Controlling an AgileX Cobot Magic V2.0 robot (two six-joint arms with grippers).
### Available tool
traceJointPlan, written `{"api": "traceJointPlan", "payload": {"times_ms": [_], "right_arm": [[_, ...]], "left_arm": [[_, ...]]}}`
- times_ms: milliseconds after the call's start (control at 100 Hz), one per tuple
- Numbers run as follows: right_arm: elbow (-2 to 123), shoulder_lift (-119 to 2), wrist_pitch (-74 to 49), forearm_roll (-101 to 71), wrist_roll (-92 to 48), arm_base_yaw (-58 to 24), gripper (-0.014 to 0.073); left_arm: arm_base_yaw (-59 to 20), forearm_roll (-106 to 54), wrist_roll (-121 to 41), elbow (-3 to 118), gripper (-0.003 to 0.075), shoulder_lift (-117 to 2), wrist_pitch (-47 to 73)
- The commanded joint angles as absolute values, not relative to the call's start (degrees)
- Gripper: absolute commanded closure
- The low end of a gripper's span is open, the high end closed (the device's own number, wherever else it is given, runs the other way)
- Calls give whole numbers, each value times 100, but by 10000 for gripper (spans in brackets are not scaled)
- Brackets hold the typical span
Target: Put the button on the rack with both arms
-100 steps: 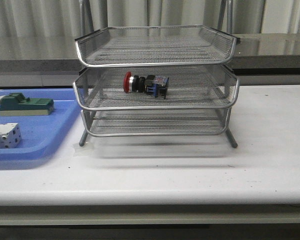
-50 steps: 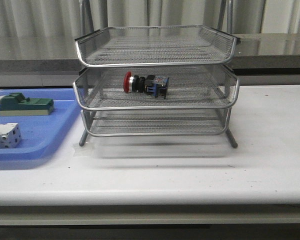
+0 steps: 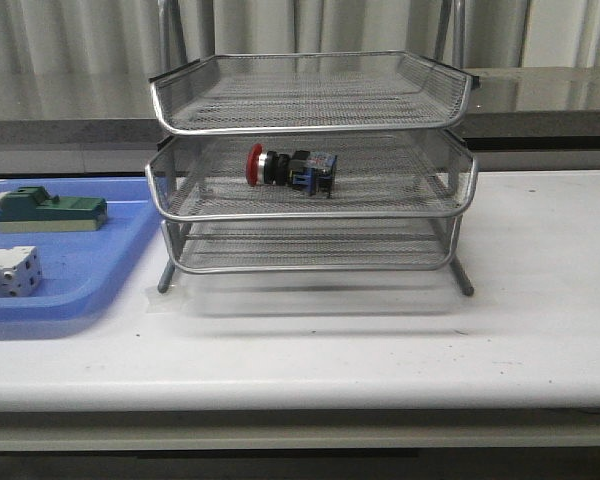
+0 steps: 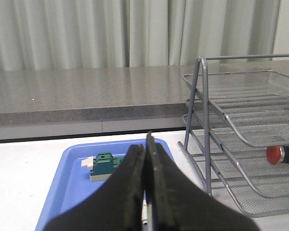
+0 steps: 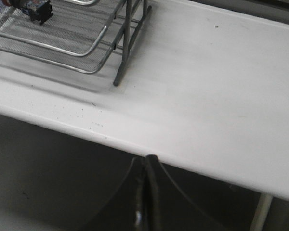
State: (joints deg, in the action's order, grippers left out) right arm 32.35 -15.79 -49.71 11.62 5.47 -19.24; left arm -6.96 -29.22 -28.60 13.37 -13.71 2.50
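one button (image 3: 291, 168) lies on the middle tier of the three-tier rack (image 3: 312, 160) (red head leftward); both grippers, left gripper (image 4: 146, 144) and right gripper (image 5: 145, 161), have jaws pressed together, empty.

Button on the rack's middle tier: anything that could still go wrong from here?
1. The button lies on its side on the mesh of the rack; its round red head might let it roll if the rack is bumped.
2. The left gripper, jaws shut, sits over the blue tray beside the rack frame; a careless swing could clip it.
3. The right gripper, also shut, sits off the table edge, so little risk there.
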Motion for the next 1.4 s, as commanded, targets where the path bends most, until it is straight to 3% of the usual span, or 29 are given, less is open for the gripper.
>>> {"api": "traceJointPlan", "payload": {"times_ms": [0, 200, 430, 820, 1390], "right_arm": [[3160, -1634, -4082, 1243, 559, -1887, 654], [2352, -1312, -2643, 1168, 559, -1803, 654], [1335, -684, -1519, 699, 559, -1123, 654], [184, 177, -802, 47, 559, -26, 654], [-59, 177, -312, 76, 559, 35, 654]], "left_arm": [[-677, -2979, -2799, 1496, 740, -1429, -151], [-677, -2979, -2799, 1496, 740, -1429, -151], [-677, -2979, -2799, 1496, 740, -1429, -151], [-677, -2979, -2799, 1496, 740, -1429, -151], [-677, -2979, -2799, 1496, 740, -1429, -151]]}}
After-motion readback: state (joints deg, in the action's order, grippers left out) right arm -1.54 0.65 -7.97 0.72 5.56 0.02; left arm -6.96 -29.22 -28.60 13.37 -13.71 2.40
